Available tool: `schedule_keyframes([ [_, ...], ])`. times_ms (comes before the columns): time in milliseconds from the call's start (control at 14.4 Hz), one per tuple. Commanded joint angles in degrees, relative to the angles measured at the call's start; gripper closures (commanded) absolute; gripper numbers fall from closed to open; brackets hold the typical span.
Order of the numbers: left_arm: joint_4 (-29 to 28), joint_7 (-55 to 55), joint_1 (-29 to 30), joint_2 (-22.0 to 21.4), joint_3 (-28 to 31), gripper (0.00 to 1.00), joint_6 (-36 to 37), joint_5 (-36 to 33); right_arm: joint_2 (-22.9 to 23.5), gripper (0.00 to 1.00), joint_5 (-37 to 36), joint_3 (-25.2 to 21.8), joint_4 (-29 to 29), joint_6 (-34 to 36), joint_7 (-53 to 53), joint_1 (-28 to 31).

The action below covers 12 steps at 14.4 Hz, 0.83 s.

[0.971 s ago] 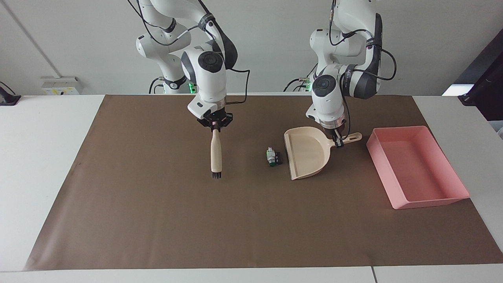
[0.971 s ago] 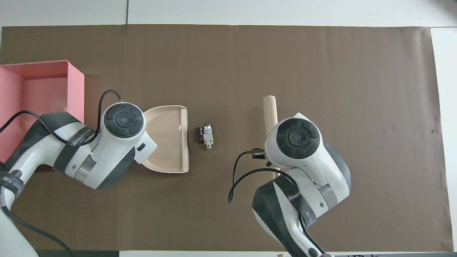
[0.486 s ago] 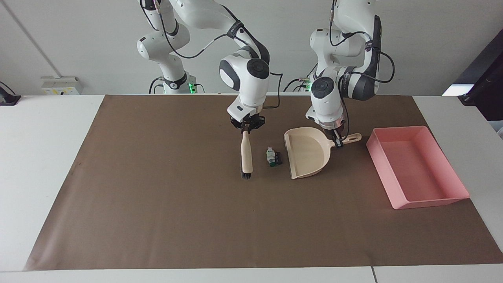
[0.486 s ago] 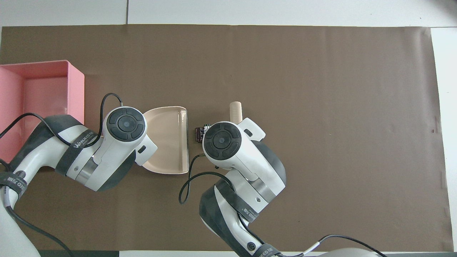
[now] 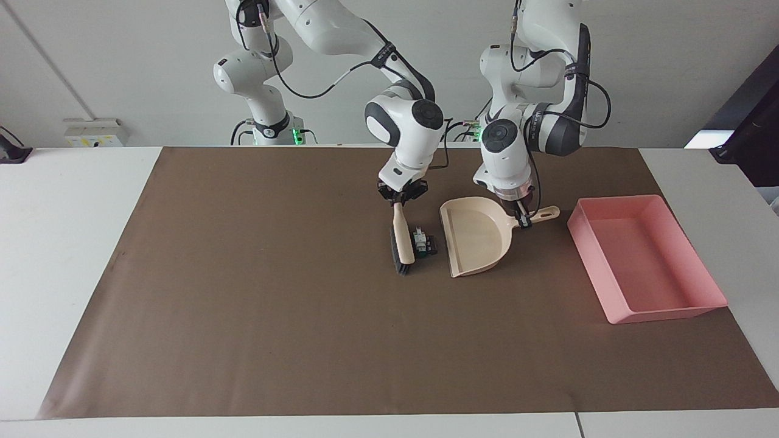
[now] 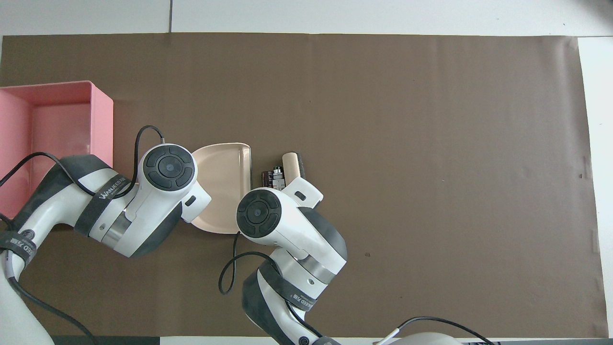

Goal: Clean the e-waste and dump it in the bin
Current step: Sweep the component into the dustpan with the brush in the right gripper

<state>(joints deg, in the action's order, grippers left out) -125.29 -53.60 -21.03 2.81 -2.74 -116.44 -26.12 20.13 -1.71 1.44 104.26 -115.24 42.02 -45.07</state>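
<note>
The e-waste (image 5: 424, 242) is a white bit with a green end and a small black block, lying together on the brown mat beside the open mouth of the beige dustpan (image 5: 478, 234). My right gripper (image 5: 400, 198) is shut on the top of a beige brush (image 5: 403, 238), which slants down with its dark bristles on the mat and its side against the e-waste. My left gripper (image 5: 522, 218) is shut on the dustpan's handle. In the overhead view the e-waste (image 6: 272, 178) shows between the dustpan (image 6: 225, 177) and the brush (image 6: 292, 165), and both grippers are hidden under their wrists.
The pink bin (image 5: 590, 267) stands on the mat at the left arm's end of the table, beside the dustpan's handle. Its wall (image 6: 103, 124) also shows in the overhead view. The brown mat (image 5: 243, 304) covers most of the white table.
My right gripper has carried the brush toward the left arm's end of the table, up against the e-waste, and the brush now slants. The left arm and the dustpan have stayed put.
</note>
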Motion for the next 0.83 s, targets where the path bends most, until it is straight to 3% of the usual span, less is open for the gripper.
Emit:
schedule_keyframes([
  [0,-2.15,1.57,-0.16,-1.84,0.36,1.00,-1.51,-1.56,1.58,1.00,0.73,2.76,-1.34,-3.74,-1.85,0.34],
  [208,-2.41,2.36,0.02,-1.93,0.27,1.00,-1.86,-1.56,2.81,1.00,6.33,5.41,-1.43,-11.82,-3.26,0.69],
  [555,-4.43,2.62,1.15,-2.72,0.19,1.00,-5.37,-1.30,4.22,1.00,19.44,5.41,-1.86,-25.46,-9.67,0.25],
  [763,-7.41,2.53,4.14,-3.51,0.10,1.00,-12.11,-0.42,5.27,1.00,20.34,5.41,-6.16,-22.42,-9.68,0.33],
])
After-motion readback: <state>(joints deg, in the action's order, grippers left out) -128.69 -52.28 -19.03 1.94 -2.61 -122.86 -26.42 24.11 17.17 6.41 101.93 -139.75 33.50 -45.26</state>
